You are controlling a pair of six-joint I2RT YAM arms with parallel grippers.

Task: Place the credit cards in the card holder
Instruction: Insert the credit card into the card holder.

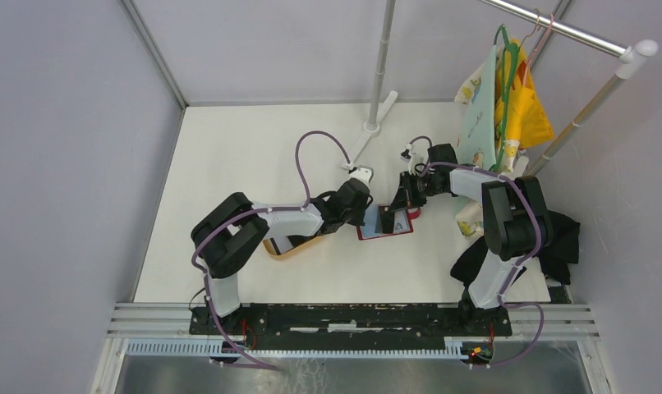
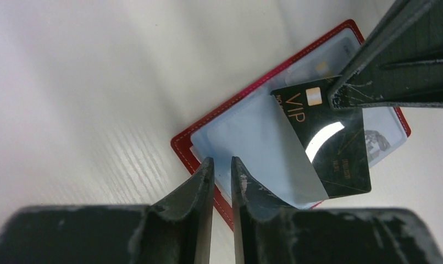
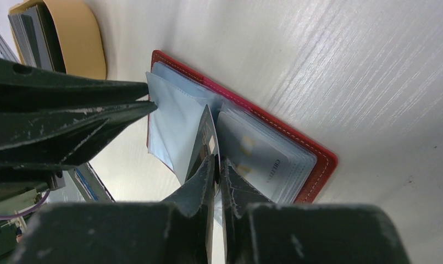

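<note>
Over red card holder point(image 2: 236, 129), black VIP card point(image 2: 332, 154) in right end effector point(image 3: 216, 159), sleeve point(image 3: 172, 126) in left end effector point(image 2: 222, 162)

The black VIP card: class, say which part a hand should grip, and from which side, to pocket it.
Pinch its chip-end corner across both flat faces, coming from the side opposite the pale blue sleeve. The black VIP card is thin and tilted, its other end uncovered on top of that sleeve, and the chip end is toward the right hand. The right hand grips there.
</note>
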